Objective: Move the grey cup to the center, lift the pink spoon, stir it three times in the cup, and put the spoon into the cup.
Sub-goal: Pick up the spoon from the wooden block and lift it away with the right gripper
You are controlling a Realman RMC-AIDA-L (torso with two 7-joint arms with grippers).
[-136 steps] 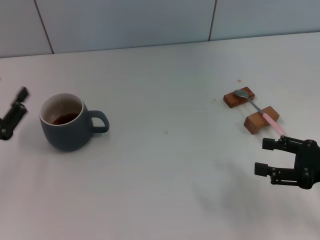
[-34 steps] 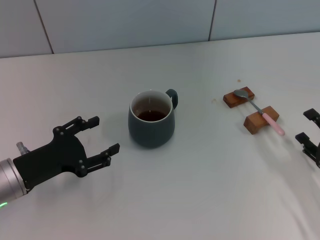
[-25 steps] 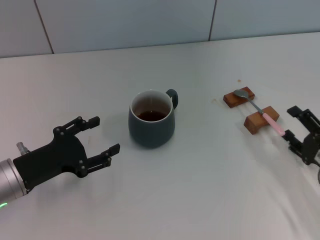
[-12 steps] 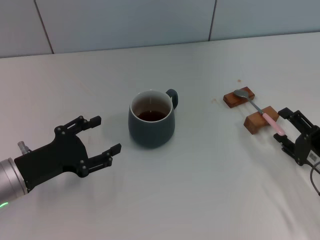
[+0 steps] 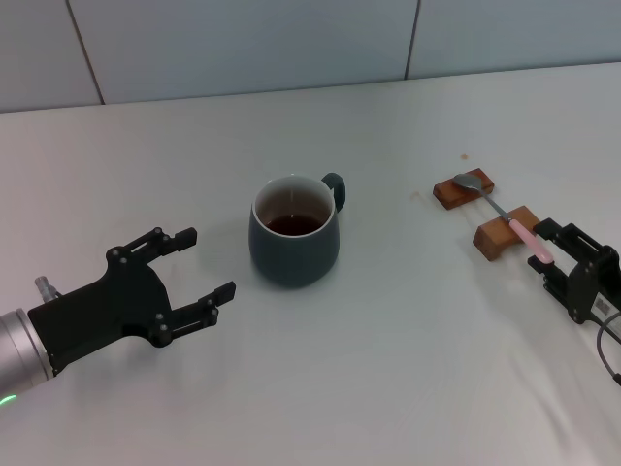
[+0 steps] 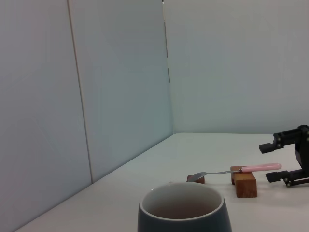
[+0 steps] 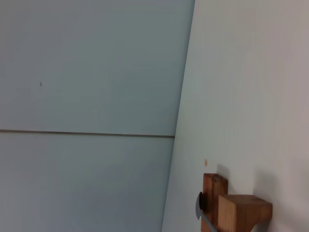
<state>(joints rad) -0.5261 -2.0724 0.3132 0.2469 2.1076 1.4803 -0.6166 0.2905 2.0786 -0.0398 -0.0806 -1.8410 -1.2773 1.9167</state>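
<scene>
I've got the right claw (image 5: 545, 254) low over the tabletop (image 5: 408, 369) at the right edge, reaching in from the side, fingers spread with nothing gripped. The pink spoon (image 5: 503, 217) lies across two wooden blocks (image 5: 485, 212), and its pink handle end sits right between those open fingers; I can't tell if they touch it. The left claw (image 5: 190, 264) hangs wide open and empty on the left, just beside the grey cup (image 5: 294, 230), apart from it. The cup stands upright mid-tabletop, handle turned away from me.
</scene>
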